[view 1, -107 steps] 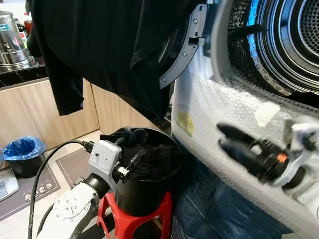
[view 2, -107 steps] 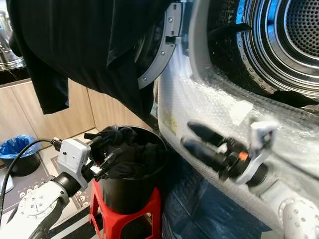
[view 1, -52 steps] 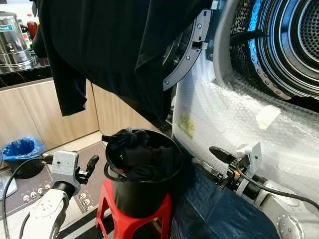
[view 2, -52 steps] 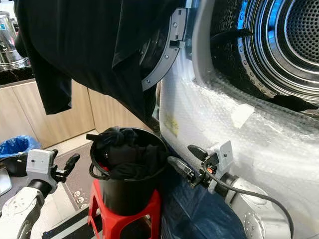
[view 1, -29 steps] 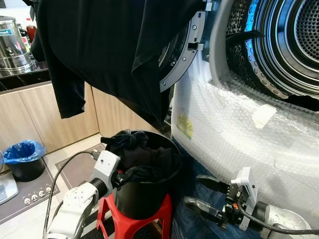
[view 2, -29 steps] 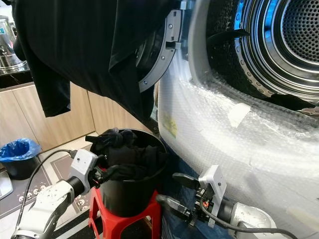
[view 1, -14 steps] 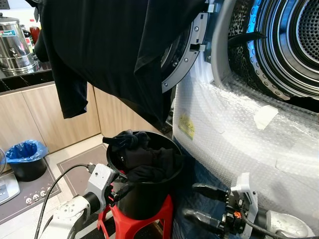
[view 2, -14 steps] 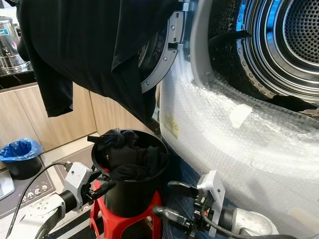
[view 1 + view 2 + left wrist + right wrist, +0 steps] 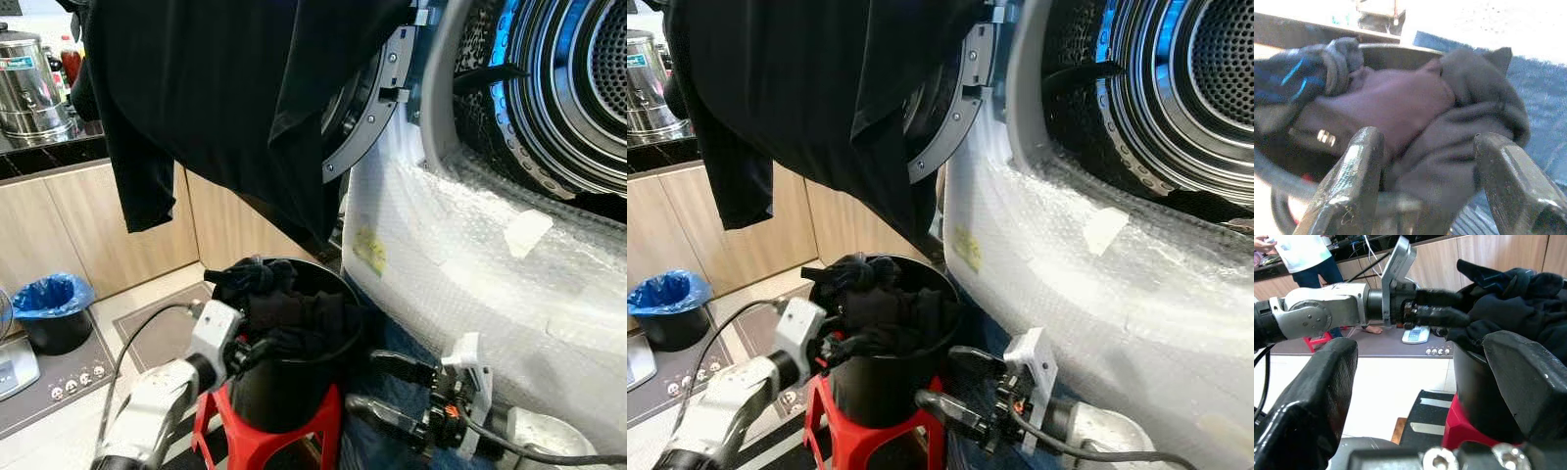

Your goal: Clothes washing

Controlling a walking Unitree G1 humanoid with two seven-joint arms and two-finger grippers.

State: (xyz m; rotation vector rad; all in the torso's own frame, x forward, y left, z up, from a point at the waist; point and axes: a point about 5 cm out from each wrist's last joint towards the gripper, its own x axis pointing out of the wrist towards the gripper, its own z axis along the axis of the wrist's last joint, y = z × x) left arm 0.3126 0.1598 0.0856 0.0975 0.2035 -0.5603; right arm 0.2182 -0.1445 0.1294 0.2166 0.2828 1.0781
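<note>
The black bucket (image 9: 294,387) sits on a red stool (image 9: 265,441), full of dark clothes (image 9: 284,313). The left gripper (image 9: 245,352) has moved down to the bucket's rim, and its open fingers now reach around a fold of the clothes. It holds nothing yet. The right gripper (image 9: 377,387) has dropped low beside the bucket, wide open and empty. The washing machine (image 9: 490,255) stands open behind, so a grab looks next.

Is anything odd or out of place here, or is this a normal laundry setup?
Two things stand out. The washing machine's front is wrapped in bubble wrap, and a black garment hangs draped over its open door. The black bucket of dark clothes is perched on a small red stool.
</note>
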